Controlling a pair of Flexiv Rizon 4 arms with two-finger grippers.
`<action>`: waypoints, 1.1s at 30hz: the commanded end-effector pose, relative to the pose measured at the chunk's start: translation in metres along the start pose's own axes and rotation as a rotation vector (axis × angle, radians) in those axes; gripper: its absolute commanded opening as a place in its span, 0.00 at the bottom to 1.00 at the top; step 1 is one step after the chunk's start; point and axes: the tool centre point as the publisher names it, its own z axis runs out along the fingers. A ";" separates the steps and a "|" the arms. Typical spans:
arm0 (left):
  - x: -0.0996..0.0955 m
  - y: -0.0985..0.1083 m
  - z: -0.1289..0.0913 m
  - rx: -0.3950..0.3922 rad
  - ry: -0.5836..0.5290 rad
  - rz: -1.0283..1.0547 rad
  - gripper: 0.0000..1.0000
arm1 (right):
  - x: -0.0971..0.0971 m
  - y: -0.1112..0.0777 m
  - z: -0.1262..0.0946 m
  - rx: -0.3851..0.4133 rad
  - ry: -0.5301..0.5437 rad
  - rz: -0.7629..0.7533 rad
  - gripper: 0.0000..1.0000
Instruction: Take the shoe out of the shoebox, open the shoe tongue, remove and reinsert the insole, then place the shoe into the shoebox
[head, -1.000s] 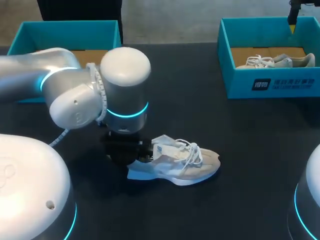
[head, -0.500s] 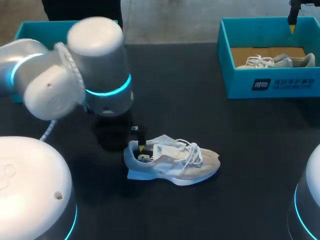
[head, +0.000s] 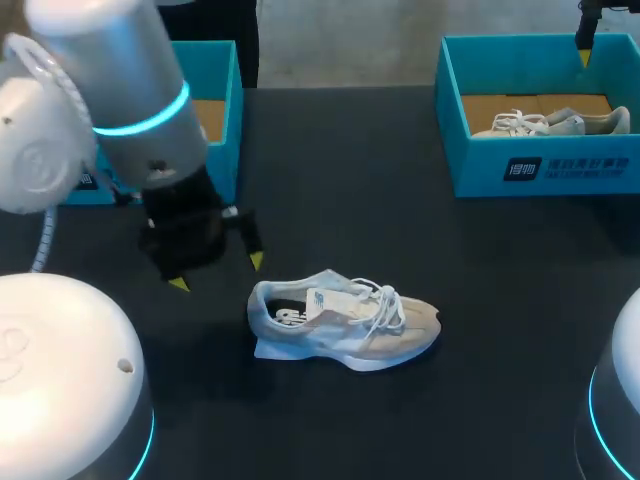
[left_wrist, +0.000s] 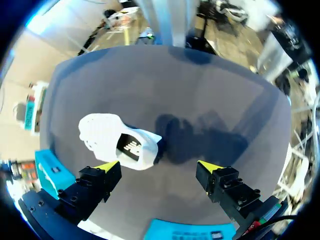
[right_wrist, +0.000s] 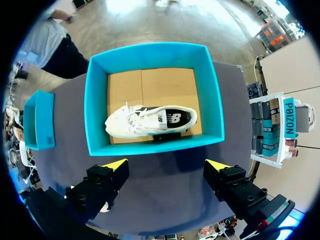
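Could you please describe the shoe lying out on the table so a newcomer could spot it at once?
On the black table, towards the near middle, lies a pale sneaker with white laces, its heel toward the open left tool. Unlike the similar shoe inside the teal shoebox at the far right, it rests on bare tabletop, outside any box.

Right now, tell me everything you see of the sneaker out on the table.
The sneaker is cream at the toe, pale blue at the heel, with white sole and laces. It stands on its sole on the black table, toe toward my right, dark insole showing. Nothing touches it; the open left gripper hangs apart, off its heel.
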 end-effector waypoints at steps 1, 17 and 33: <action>0.016 0.000 -0.024 0.026 -0.066 -0.064 1.00 | 0.000 -0.001 0.000 -0.001 -0.001 0.001 1.00; 0.046 0.012 -0.037 0.220 -0.145 -0.410 1.00 | 0.000 -0.001 0.000 -0.001 -0.001 0.001 1.00; 0.054 0.022 -0.028 0.350 -0.153 -0.668 1.00 | 0.000 -0.001 0.000 -0.001 -0.001 0.001 1.00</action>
